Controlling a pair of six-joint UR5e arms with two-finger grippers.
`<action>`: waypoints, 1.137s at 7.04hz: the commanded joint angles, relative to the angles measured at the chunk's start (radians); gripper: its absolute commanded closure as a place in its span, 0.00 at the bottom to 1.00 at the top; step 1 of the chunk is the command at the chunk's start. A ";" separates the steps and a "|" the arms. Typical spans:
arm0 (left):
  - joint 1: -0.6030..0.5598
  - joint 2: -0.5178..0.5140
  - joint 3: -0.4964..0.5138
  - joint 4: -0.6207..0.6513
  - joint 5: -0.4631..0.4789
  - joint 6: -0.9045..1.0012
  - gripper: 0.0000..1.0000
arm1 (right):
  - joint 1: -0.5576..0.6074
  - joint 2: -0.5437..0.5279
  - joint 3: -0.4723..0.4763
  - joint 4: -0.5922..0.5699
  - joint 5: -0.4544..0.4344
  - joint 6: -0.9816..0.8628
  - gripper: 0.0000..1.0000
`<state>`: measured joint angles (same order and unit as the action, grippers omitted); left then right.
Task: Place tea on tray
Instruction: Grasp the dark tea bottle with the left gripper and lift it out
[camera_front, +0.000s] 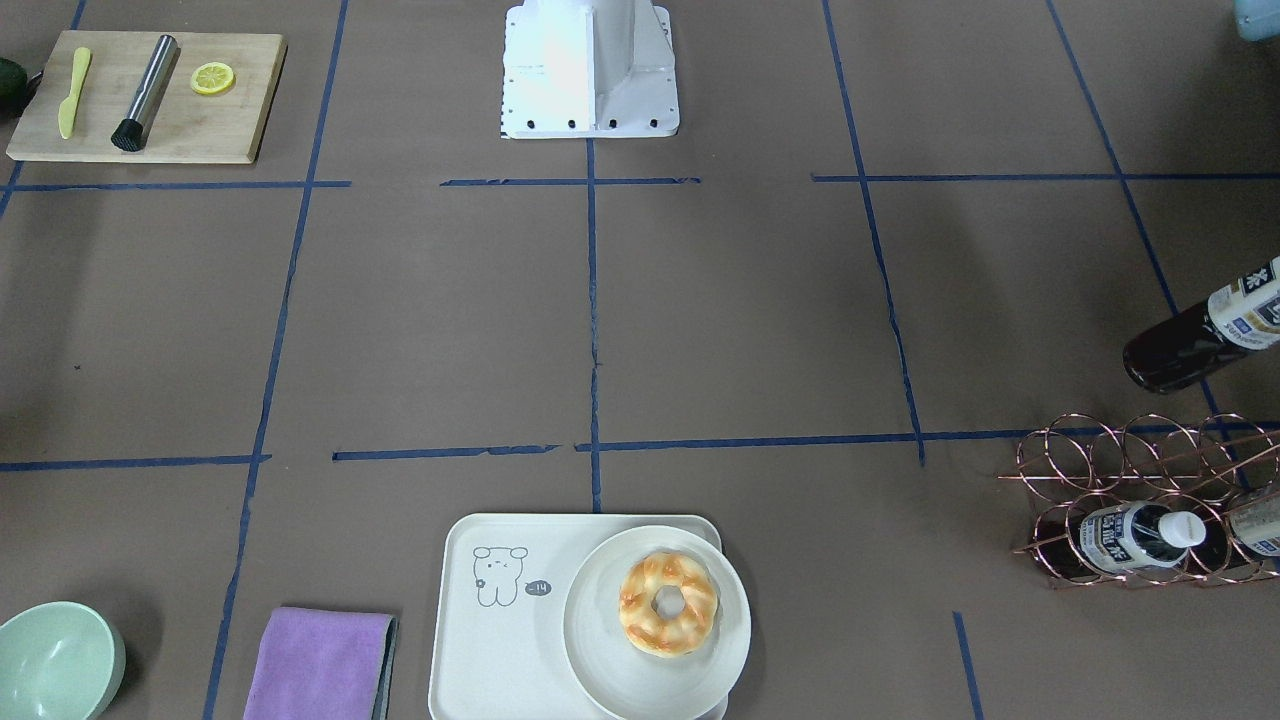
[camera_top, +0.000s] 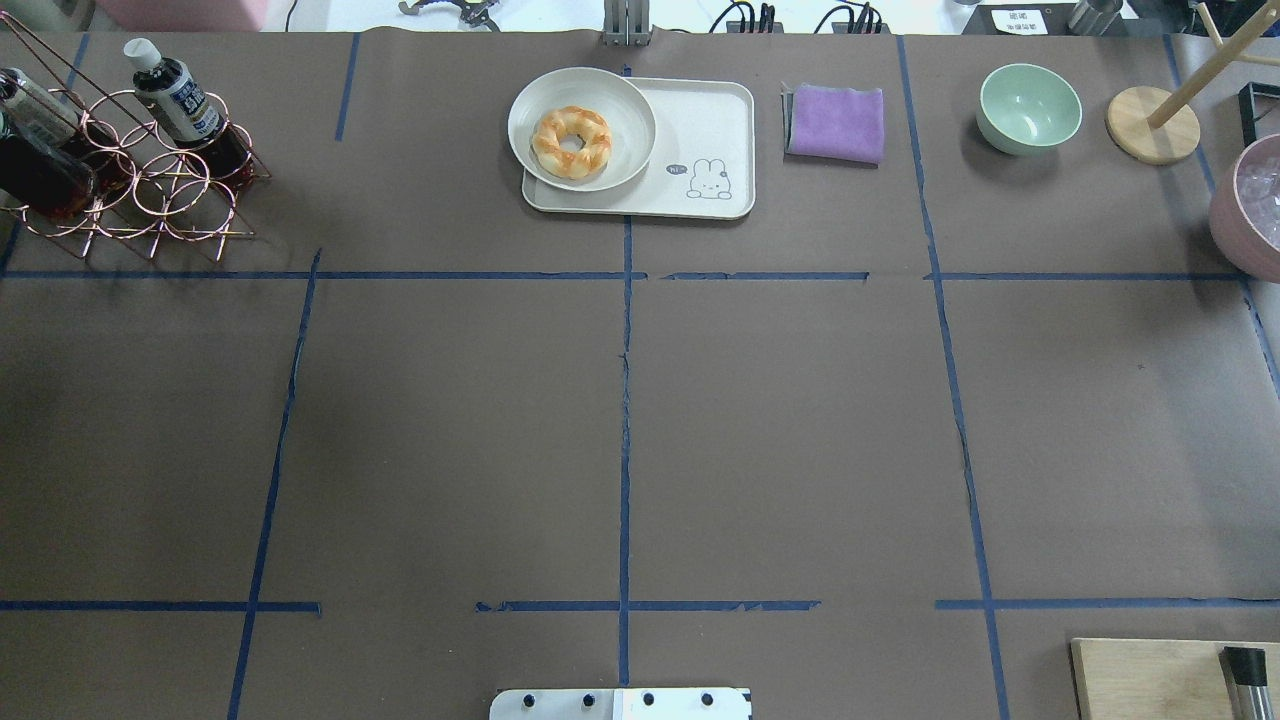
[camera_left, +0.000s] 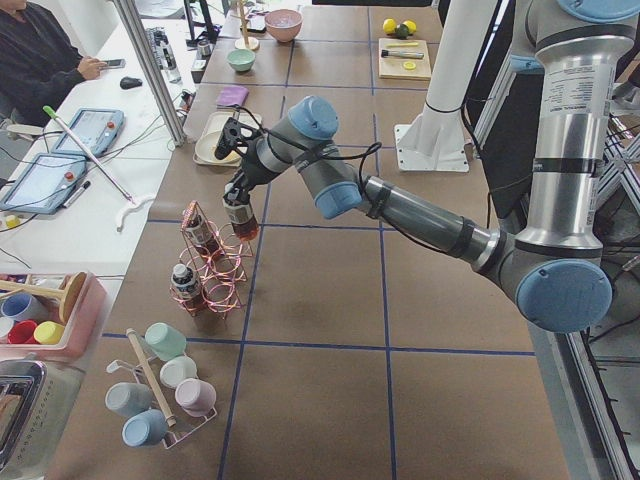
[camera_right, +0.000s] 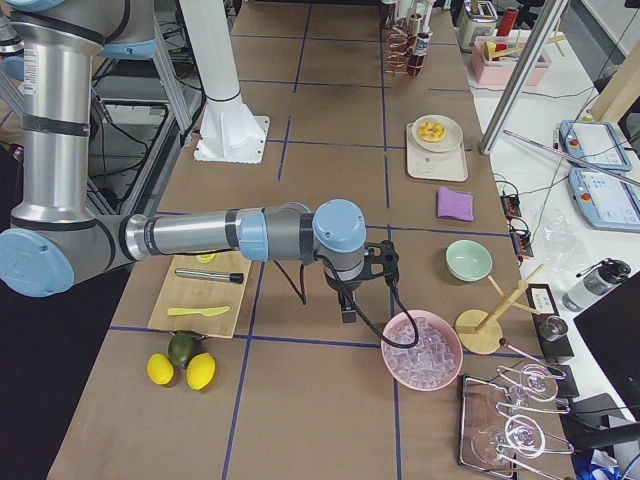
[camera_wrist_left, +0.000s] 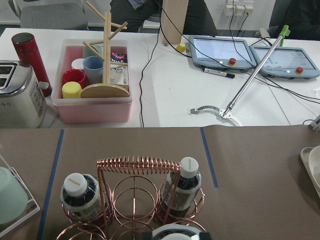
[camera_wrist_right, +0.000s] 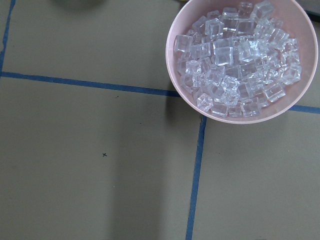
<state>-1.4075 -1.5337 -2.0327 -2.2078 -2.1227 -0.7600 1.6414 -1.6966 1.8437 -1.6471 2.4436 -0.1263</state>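
The tea (camera_front: 1172, 350), a clear plastic bottle of dark liquid with a white-and-navy label, is seen tilted above the copper wire rack (camera_front: 1140, 455), beneath the left gripper (camera_left: 237, 192) and well apart from the smooth off-white, round-cornered tray (camera_front: 470, 660). The right gripper (camera_right: 346, 310) is seen beside a pink bowl (camera_right: 420, 352) of ice cubes. The left gripper's jaws are closed on the tea bottle; the right gripper's jaws are wide open.

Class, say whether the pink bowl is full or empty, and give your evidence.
Full: the pink bowl holds clear ice cubes piled nearly to its rim.
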 joint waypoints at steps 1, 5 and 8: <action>0.110 0.040 -0.133 0.099 0.082 -0.062 1.00 | 0.000 0.000 0.000 0.000 0.000 0.000 0.00; 0.612 -0.359 -0.253 0.646 0.532 -0.304 1.00 | 0.002 -0.002 0.002 0.000 0.002 0.000 0.00; 0.872 -0.624 -0.142 0.821 0.732 -0.499 1.00 | 0.000 -0.002 0.003 0.000 0.002 -0.001 0.00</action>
<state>-0.6176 -2.0669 -2.2386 -1.4168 -1.4585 -1.1848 1.6415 -1.6980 1.8459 -1.6478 2.4451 -0.1261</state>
